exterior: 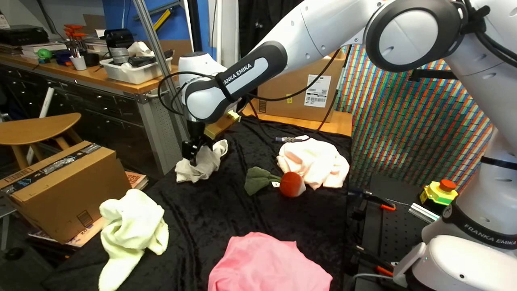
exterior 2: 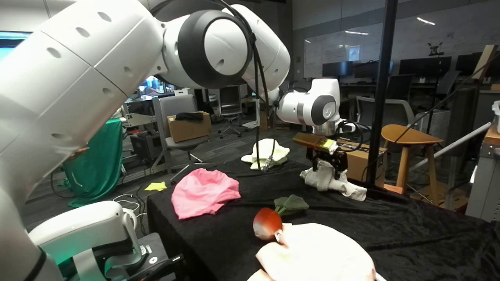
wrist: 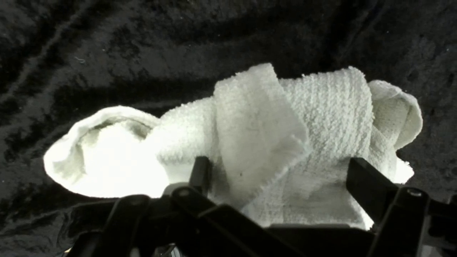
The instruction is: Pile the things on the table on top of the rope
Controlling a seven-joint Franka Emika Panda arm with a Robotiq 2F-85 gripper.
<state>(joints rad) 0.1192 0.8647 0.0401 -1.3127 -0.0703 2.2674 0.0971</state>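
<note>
The black velvety table point(exterior: 226, 218) is filling the middle of the scene. In an exterior view, the pink rag point(exterior: 268, 266) is lying nearest, the pale yellow-green rag point(exterior: 131, 224) drooping well apart at the table's edge. Farther off, a red-and-white ball point(exterior: 291, 184) with green leaves point(exterior: 257, 180) is resting just beside the peach rag point(exterior: 313, 159). The gripper point(wrist: 280, 166) is hanging unclenched, jaws wide apart, part of the white rag point(wrist: 257, 139) lying between them. Beyond, a cardboard box point(exterior: 297, 106) is sitting on a wooden surface point(exterior: 339, 126).
</note>
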